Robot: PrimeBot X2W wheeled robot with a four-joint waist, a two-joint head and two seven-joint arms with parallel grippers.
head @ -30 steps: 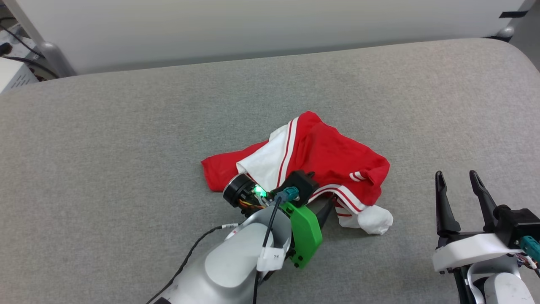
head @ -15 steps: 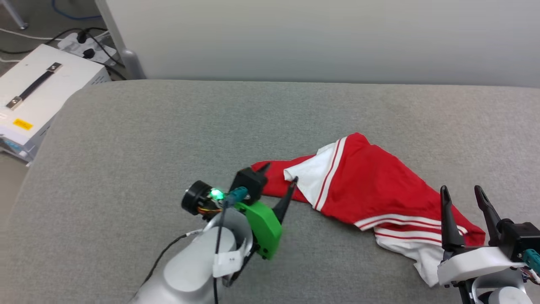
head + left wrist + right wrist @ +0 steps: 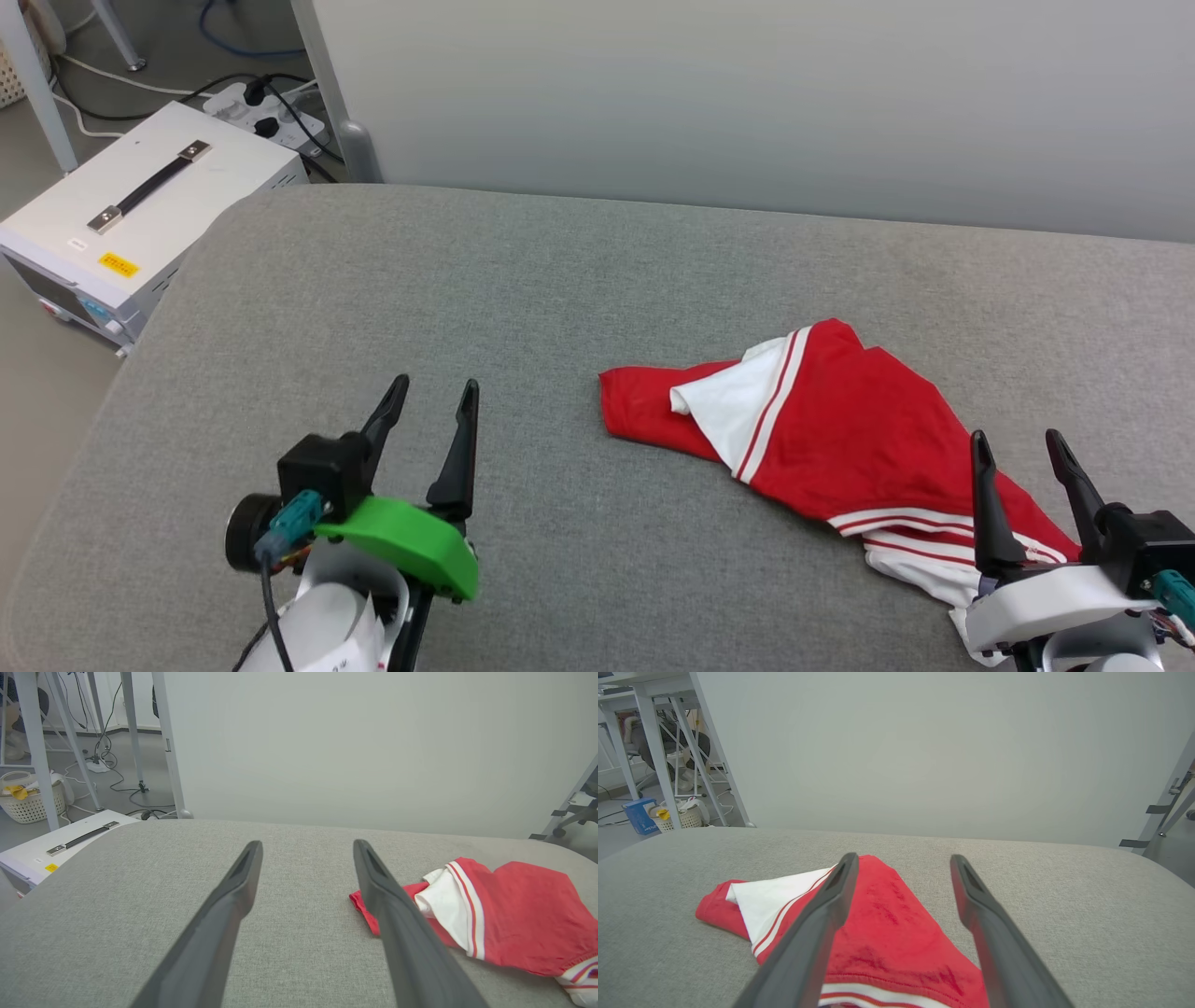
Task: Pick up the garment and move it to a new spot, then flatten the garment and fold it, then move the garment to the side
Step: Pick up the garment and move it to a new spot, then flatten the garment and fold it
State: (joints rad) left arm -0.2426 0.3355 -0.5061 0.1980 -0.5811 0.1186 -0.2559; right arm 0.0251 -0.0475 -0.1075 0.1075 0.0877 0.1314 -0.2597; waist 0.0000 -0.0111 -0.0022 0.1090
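The garment (image 3: 840, 439) is a red jersey with a white sleeve and red-and-white striped trim. It lies crumpled and stretched out on the right half of the grey padded table (image 3: 560, 280). My left gripper (image 3: 436, 385) stands open over bare table, well to the garment's left, holding nothing. In the left wrist view its fingers (image 3: 307, 843) frame empty table, with the garment (image 3: 518, 914) off to the right. My right gripper (image 3: 1016, 439) is open above the garment's near right end. The right wrist view shows the red cloth (image 3: 896, 933) below its spread fingers (image 3: 903, 857).
A white box with a black handle (image 3: 140, 224) sits on the floor past the table's left edge, with a power strip and cables (image 3: 261, 98) behind it. A pale wall panel (image 3: 747, 93) runs along the table's far side. A wicker basket (image 3: 28, 802) stands further left.
The camera has swung left. My left gripper moved away from the garment's left end and drew back left and toward me. The garment went from a heap to a longer, stretched shape.
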